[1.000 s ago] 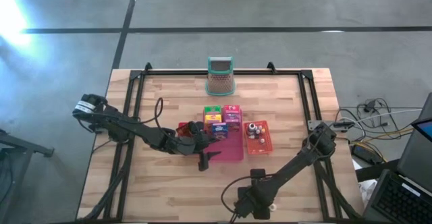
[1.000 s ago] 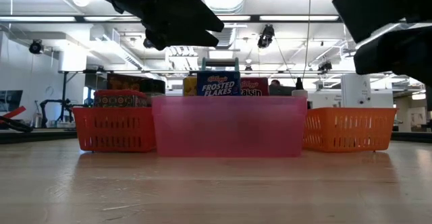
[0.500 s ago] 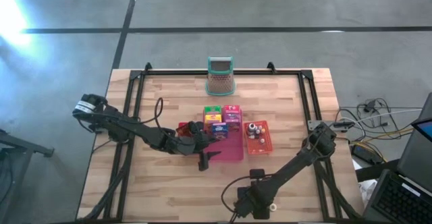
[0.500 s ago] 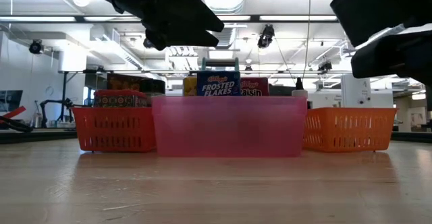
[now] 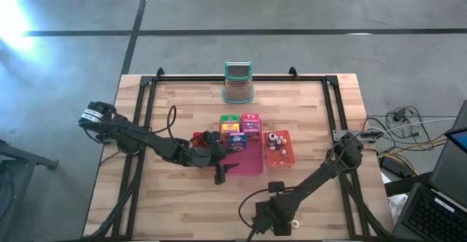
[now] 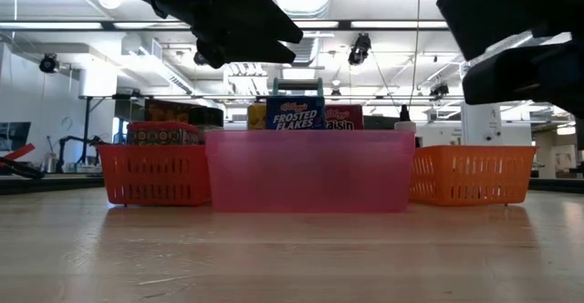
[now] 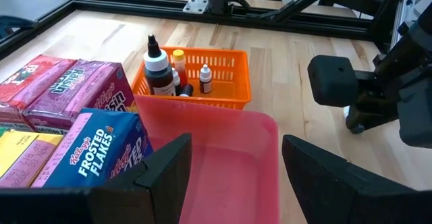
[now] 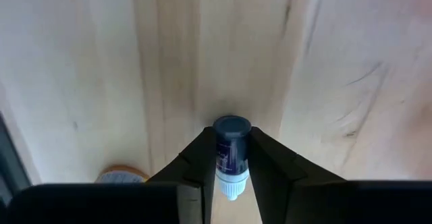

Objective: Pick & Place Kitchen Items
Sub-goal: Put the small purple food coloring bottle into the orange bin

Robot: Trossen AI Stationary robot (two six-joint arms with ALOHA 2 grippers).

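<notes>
Boxes (image 7: 81, 150) and bottles (image 7: 162, 72) already sorted in trays. Right end effector (image 8: 231, 158) pinching small bottle (image 8: 231, 150) above bench (image 8: 337, 62); left end effector (image 7: 233, 163) spread over pink tray (image 7: 229, 163). Nearly finished, likely.

Cereal boxes (image 5: 239, 129) are packed at the far end of the middle tray (image 5: 252, 163), a tray of small bottles (image 5: 277, 148) is set touching its right side, a mesh holder (image 5: 238, 82) is placed well behind, near the table's (image 5: 182, 213) far edge.
</notes>
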